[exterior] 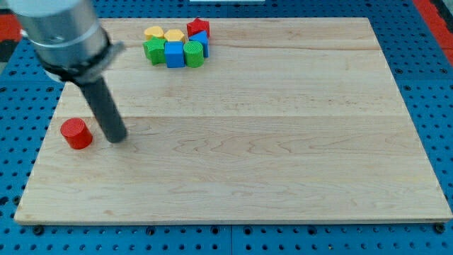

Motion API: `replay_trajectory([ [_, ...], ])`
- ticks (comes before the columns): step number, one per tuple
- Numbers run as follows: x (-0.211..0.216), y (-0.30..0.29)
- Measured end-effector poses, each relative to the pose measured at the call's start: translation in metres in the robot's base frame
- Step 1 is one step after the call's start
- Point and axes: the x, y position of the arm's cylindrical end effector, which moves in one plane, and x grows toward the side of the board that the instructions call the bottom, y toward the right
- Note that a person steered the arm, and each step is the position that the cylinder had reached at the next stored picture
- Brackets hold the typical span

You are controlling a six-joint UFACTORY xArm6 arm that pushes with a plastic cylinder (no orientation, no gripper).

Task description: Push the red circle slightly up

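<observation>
a: bare wood fills the near part of the board, right down to the board's near edge. nothing sits on it there.

b: so where is the red circle?

a: red circle is far over at the view's left, close to the board's left edge. it stands flat and alone.

b: and where is my tip?

a: my tip rests on the wood just beside the red circle, on its right. i see a thin gap, so i think they do not touch, but it is hard to be sure.

b: are any jaws open or shut?

a: no jaws at all. this arm ends in 1 dark rod, so it cannot pinch or hold. it only pushes.

b: what else is there?

a: a small bunch of blocks sits at the view's top, well apart from the circle. i see a yellow block, a second yellow block, a red star, a green block, a blue cube, a second green block and a bit of a blue block behind it.

b: is the job done?

a: i think not yet. the circle looks unpushed. my tip is beside it, not under it. it likely has to go round to the bottom side, then give 1 small push toward the view's top.
</observation>
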Motion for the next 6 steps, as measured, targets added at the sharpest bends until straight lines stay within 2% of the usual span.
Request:
replay_trajectory([
  [2, 0.007, -0.109],
  [3, -0.038, -0.104],
  [4, -0.028, -0.089],
  [5, 0.013, -0.135],
  [6, -0.016, -0.145],
])
